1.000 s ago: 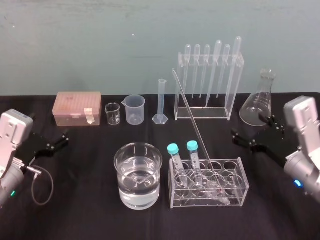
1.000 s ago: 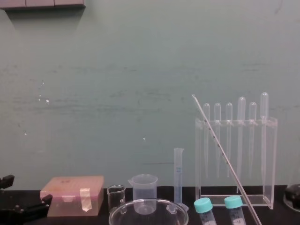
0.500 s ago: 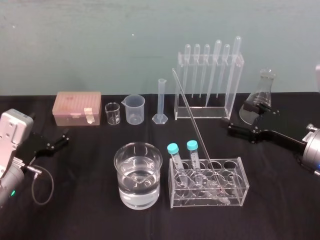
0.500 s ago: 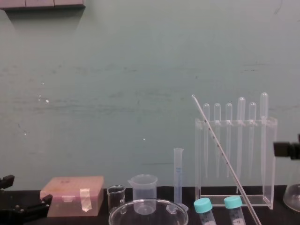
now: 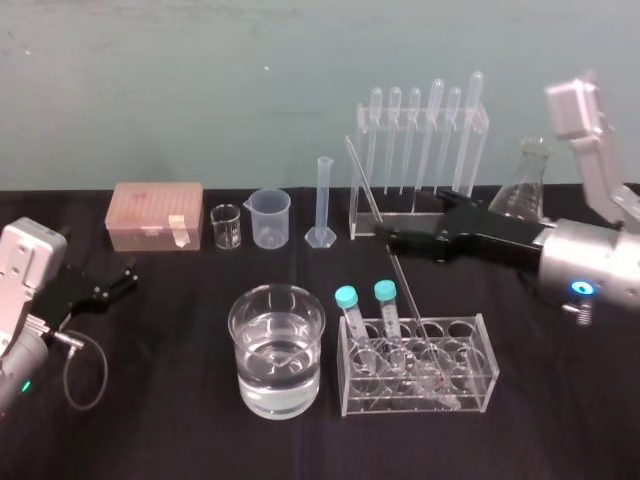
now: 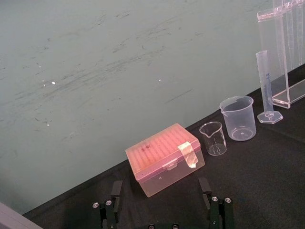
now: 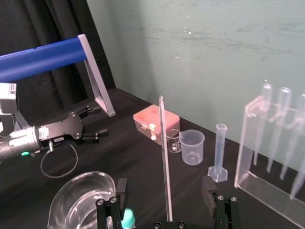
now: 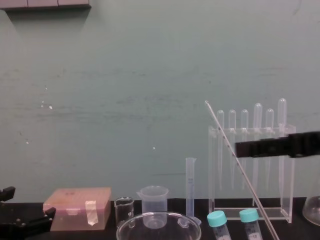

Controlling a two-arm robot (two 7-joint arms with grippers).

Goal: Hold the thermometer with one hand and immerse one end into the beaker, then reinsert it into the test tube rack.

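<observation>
Thermometer (image 5: 366, 190) leans over black tablecloth (image 5: 160, 400) before teal wall (image 5: 200, 80).

Head view: from high up, I look forward and down over the whole black tabletop (image 5: 180, 420).
Chest view: lower and level, facing the green wall.
Left wrist view: low, near the pink box (image 6: 164, 159).
Right wrist view: close behind the thermometer (image 7: 165, 162).
Shared: all four see the test tube rack (image 5: 425, 118) and the pink box.
</observation>
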